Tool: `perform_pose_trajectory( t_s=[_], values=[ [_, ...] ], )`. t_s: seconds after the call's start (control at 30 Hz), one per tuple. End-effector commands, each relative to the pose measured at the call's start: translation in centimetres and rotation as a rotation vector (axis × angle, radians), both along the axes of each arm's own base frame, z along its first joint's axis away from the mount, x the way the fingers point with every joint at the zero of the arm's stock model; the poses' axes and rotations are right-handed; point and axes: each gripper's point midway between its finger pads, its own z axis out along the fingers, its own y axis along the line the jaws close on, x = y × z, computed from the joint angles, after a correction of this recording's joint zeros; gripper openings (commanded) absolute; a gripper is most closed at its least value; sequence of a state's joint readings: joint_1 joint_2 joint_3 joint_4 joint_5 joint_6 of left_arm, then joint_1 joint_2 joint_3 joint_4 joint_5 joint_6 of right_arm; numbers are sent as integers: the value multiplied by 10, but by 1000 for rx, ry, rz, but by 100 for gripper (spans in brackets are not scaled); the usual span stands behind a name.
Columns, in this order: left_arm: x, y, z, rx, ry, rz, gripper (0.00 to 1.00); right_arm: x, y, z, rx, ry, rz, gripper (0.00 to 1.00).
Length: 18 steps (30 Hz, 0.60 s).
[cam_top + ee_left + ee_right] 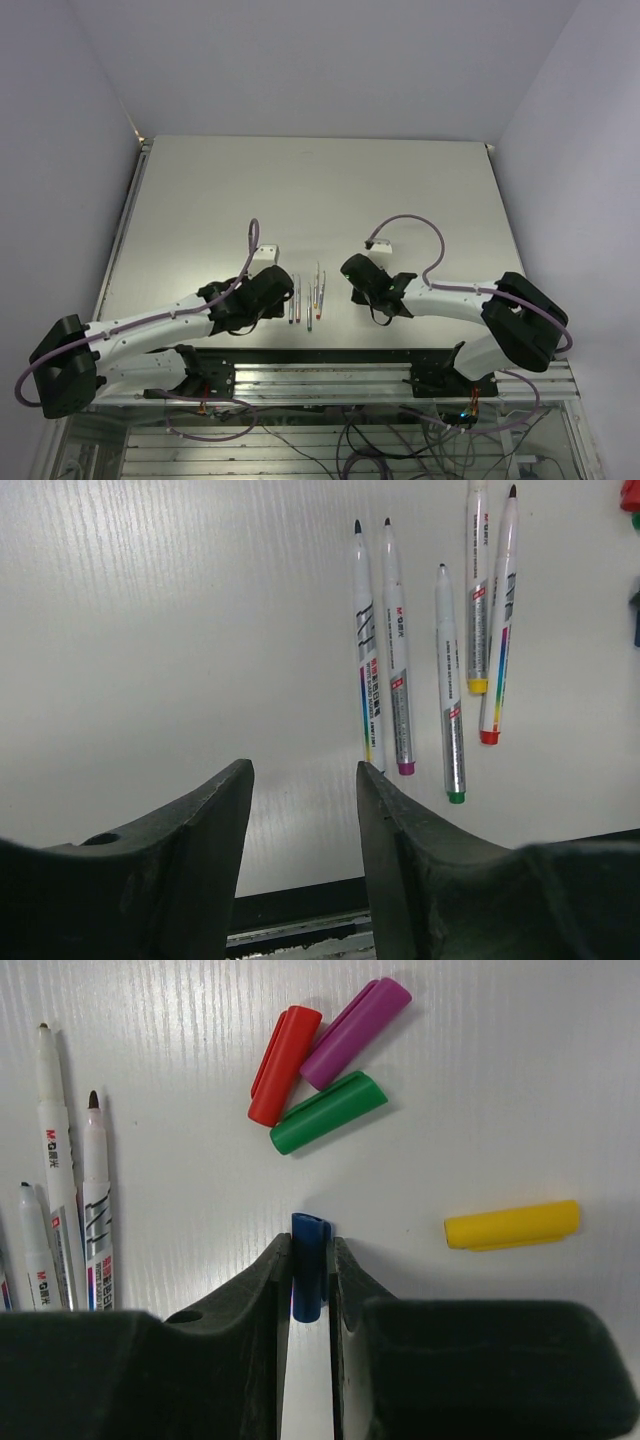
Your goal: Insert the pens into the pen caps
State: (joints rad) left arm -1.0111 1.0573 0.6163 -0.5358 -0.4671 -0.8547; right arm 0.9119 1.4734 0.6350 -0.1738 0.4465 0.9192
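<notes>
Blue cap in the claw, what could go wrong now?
1. The right claw pinches the blue cap between narrow tips, so it might tilt or slip when a pen pushes in.
2. The pens lie close side by side, so the open left claw might bump them or grab two.
3. The red cap, purple cap and green cap lie bunched together, so picking one could shove the others.

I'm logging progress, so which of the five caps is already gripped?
The dark blue cap, pinched between the jaws of the right gripper. The red cap, magenta cap, green cap and yellow cap lie loose on the table.
</notes>
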Motion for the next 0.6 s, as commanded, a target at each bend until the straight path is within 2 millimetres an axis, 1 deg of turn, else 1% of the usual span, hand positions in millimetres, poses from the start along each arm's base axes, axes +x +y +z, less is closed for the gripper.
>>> perform_pose_trajectory(
  t_s=[0.0,0.07,0.2,0.33,0.57],
  values=[
    [9,-18,17,-52,-35,-8,60,-38,-26,-29,-103,152,48,0],
    [11,-21,14,-41,-33,-13,65,-37,-25,-28,-101,150,49,0],
    [17,-24,6,5,-26,-7,71,-36,-24,-22,-89,139,50,0],
    [21,-28,-3,41,-13,-1,69,-37,-24,-18,-81,135,54,0],
    [28,-39,-8,48,-13,-11,68,-40,-25,-13,-73,128,83,0]
  ],
)
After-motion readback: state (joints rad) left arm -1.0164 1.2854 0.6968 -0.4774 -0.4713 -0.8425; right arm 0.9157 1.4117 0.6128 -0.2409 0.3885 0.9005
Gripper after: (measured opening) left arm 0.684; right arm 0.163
